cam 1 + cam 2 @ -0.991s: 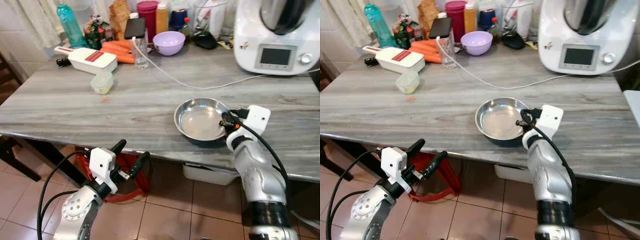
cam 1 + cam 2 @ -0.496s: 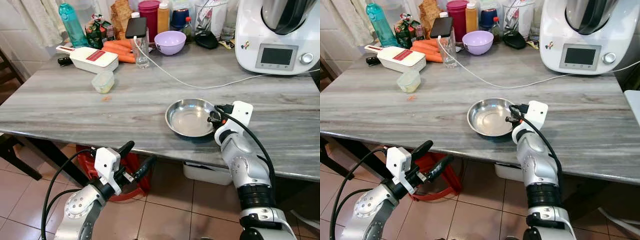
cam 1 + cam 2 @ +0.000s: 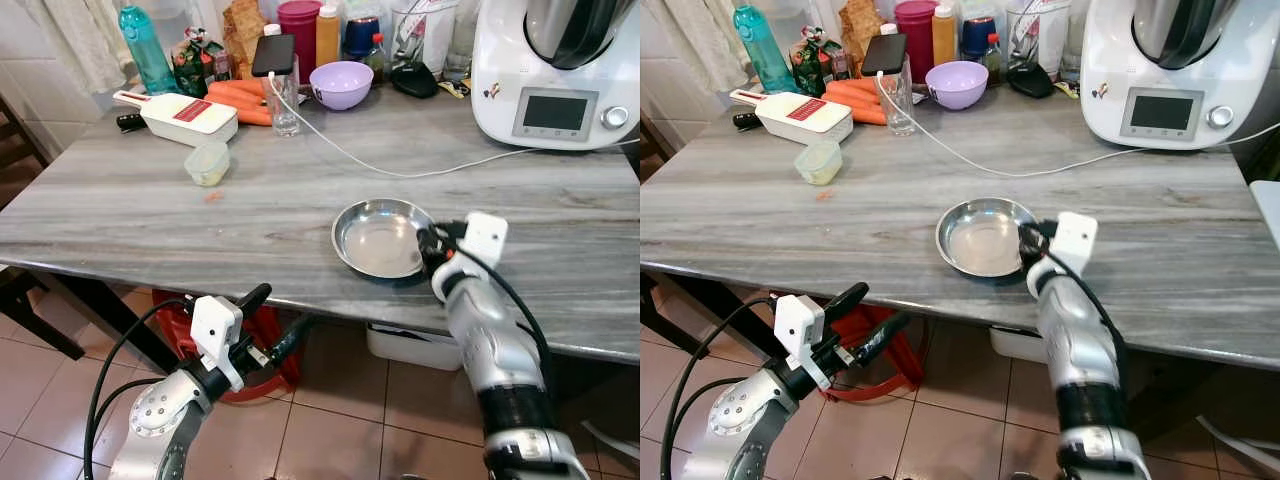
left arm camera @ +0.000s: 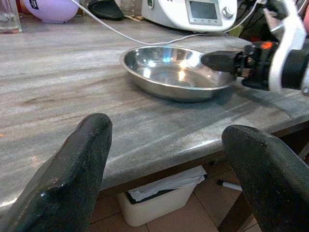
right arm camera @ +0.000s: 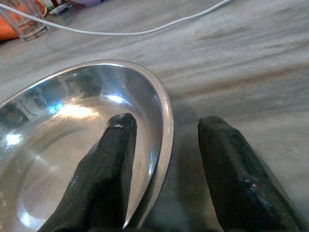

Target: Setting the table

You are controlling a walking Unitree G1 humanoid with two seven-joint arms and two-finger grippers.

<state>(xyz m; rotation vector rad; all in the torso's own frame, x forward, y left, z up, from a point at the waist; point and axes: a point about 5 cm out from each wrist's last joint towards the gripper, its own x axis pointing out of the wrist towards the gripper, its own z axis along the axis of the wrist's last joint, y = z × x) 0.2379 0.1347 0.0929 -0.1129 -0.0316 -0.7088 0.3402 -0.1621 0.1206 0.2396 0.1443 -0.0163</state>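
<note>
Right gripper (image 5: pixel 161 145) sits at the near-right rim of the stainless steel bowl (image 3: pixel 380 237), its two black fingers parted and straddling that rim: one finger inside the bowl, the other outside on the stone, with the rim in the gap and neither finger pressed against it. The bowl rests flat on the grey marbled table (image 3: pixel 150 210), close to the front edge and in front of the white kitchen machine (image 3: pixel 555 70). A white cable (image 3: pixel 400 172) runs across the tabletop behind the bowl, from the kitchen machine's side toward a glass (image 3: pixel 283 105) holding a phone (image 3: pixel 272 55). Beyond the bowl to the left lie a small lidded plastic tub (image 3: pixel 207 163), a white slicer (image 3: pixel 185 117), carrots (image 3: pixel 235 100) and a lilac bowl (image 3: pixel 341 84). Left gripper (image 3: pixel 275 320) hovers just in front of the table edge, left of the bowl, fingers spread wide apart and holding nothing.
</note>
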